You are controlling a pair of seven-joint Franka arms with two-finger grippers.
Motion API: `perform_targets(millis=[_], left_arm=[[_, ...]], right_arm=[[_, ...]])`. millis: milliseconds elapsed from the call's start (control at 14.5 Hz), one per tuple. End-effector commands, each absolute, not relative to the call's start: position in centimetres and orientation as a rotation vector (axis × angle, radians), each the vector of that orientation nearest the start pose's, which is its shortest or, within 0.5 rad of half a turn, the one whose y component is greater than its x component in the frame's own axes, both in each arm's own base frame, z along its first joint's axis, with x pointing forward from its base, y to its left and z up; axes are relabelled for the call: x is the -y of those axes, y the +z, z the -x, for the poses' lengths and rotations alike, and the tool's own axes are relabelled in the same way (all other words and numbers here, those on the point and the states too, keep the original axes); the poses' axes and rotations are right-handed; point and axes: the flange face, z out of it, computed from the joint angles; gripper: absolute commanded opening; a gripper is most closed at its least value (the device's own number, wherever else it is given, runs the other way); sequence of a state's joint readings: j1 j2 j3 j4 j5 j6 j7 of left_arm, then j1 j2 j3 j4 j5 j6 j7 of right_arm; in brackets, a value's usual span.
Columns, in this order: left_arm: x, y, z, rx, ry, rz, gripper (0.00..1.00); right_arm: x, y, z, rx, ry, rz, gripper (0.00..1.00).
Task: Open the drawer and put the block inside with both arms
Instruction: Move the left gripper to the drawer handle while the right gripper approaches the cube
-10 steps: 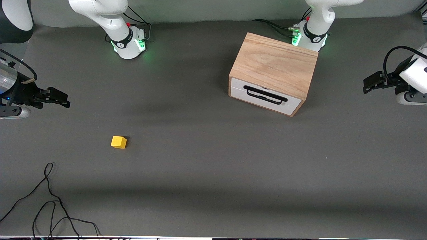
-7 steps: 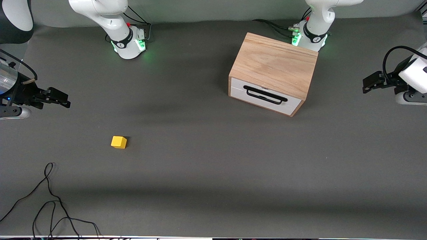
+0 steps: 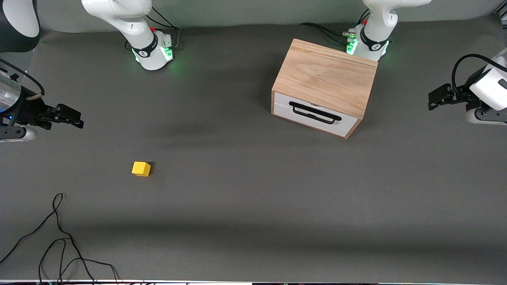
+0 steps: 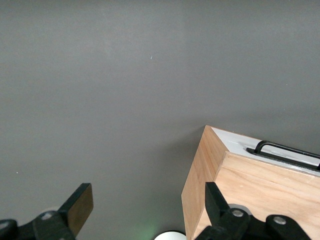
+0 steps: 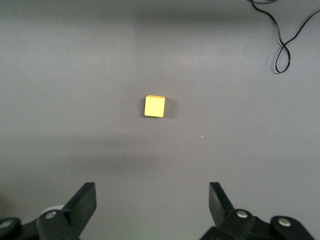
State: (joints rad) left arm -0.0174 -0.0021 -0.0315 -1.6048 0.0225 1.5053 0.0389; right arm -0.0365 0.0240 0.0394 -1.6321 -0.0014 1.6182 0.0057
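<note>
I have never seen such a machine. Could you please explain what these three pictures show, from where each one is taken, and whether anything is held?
Two white robot arms stand at a grey table. One picture looks down from a high camera facing them; the other two come from cameras on the wrists. The left gripper hangs open near the wooden box, whose drawer is shut. The right gripper hangs open at the other end of the table; its camera sees the yellow block lying alone on the table. Loose black cables lie nearer the front camera. Nothing is held.
</note>
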Motion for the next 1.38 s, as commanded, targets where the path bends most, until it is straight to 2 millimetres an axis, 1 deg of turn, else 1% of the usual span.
perform_targets(millis=[0, 69, 346, 415, 484, 622, 761, 830, 968, 1037, 1106, 1176, 1314], left_arm=[[3.2, 60.8, -54.2, -0.051, 0.154, 3.136, 1.0], [5.2, 60.9, -54.0, 0.08, 0.157, 3.155, 1.0], [14.4, 60.6, -53.0, 0.533, 0.146, 3.097, 1.0], [16.3, 60.8, -52.9, 0.675, 0.137, 3.071, 1.0], [18.1, 60.6, -52.8, 0.774, 0.156, 3.041, 1.0], [23.5, 59.9, -51.5, 0.959, 0.167, 2.964, 1.0], [28.0, 58.8, -50.5, 1.202, 0.179, 2.857, 1.0], [29.7, 58.2, -50.6, 1.316, 0.196, 2.8, 1.0], [33.2, 56.8, -50.6, 1.467, 0.222, 2.705, 1.0], [33.9, 56.4, -50.8, 1.553, 0.225, 2.645, 1.0], [34.0, 56.0, -50.8, 1.621, 0.229, 2.588, 1.0], [33.9, 55.7, -50.6, 1.637, 0.24, 2.554, 1.0], [33.6, 54.4, -49.9, 1.6, 0.278, 2.487, 1.0]], right_arm=[[0.2, 59.1, -56.9, 0.015, 0.06, 3.148, 1.0], [0.2, 59.1, -56.9, 0.013, 0.06, 3.148, 1.0], [0.1, 58.9, -56.9, 0.001, 0.07, 3.149, 1.0], [0.1, 58.8, -56.8, 0.001, 0.072, 3.149, 1.0], [0.1, 58.7, -56.8, 0.001, 0.077, 3.149, 1.0], [-0.1, 58.2, -56.8, 0.003, 0.092, 3.149, 1.0], [0.0, 57.4, -56.8, 0.004, 0.099, 3.149, 1.0], [0.0, 57.1, -56.9, 0.001, 0.099, 3.149, 1.0], [0.1, 56.4, -57.0, 0.002, 0.097, 3.149, 1.0], [0.1, 56.1, -57.1, 0.002, 0.094, 3.149, 1.0], [0.1, 55.7, -57.1, 0.002, 0.089, 3.149, 1.0], [0.1, 55.5, -57.1, 0.002, 0.084, 3.149, 1.0], [0.1, 54.9, -57.2, 0.002, 0.082, 3.149, 1.0]])
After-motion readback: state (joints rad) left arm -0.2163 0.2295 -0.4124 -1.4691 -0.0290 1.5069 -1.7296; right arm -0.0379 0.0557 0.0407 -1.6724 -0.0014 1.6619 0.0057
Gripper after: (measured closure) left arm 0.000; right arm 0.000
